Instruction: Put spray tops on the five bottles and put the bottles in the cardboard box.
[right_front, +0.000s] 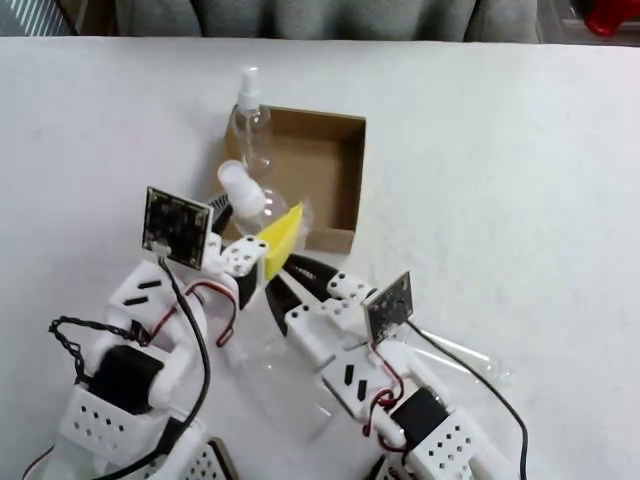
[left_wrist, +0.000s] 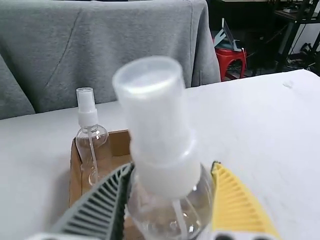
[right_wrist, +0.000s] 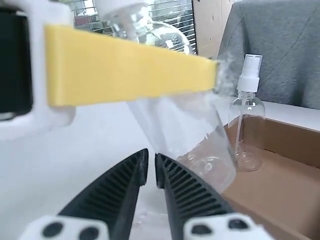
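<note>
One open cardboard box (right_front: 322, 170) sits on the white tabletop (right_front: 500, 150), and two clear bottles with spray tops can be counted. The standing bottle (right_front: 249, 125) is upright in a corner of the box, and the tilted bottle (right_front: 243, 192) hangs over the box's edge. The left gripper (left_wrist: 170, 170) has its grey and yellow fingers clamped on the tilted bottle, while the right gripper (right_wrist: 151, 156), just beside it, has its black fingers drawn together on nothing. Clear shapes lying by the arm bases are too faint to count.
</note>
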